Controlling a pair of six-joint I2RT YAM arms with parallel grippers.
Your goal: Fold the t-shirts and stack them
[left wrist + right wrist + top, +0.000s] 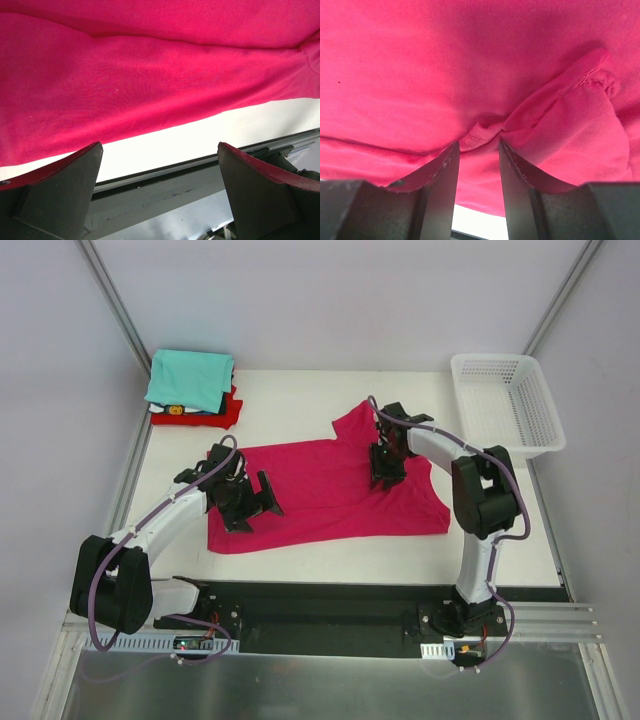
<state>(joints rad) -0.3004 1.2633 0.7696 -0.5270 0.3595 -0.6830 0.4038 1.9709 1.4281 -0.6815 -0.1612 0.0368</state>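
Note:
A large magenta-pink t-shirt (330, 490) lies spread flat across the middle of the table, one sleeve pointing to the far side. My left gripper (255, 510) hovers open over its left end; in the left wrist view the left gripper (160, 146) has wide-apart fingers with nothing between them and the pink cloth (150, 75) beyond. My right gripper (385, 478) is down on the shirt near the far sleeve. The right gripper (478, 143) has its jaws partly open, tips pressed into the cloth with a hem ridge (479, 134) between them. A folded teal t-shirt (190, 378) tops a stack with a red one (225, 412).
A white plastic mesh basket (505, 400) stands at the far right corner of the table. The folded stack sits at the far left corner. The table's near edge with its black rail (165, 180) runs just below the shirt.

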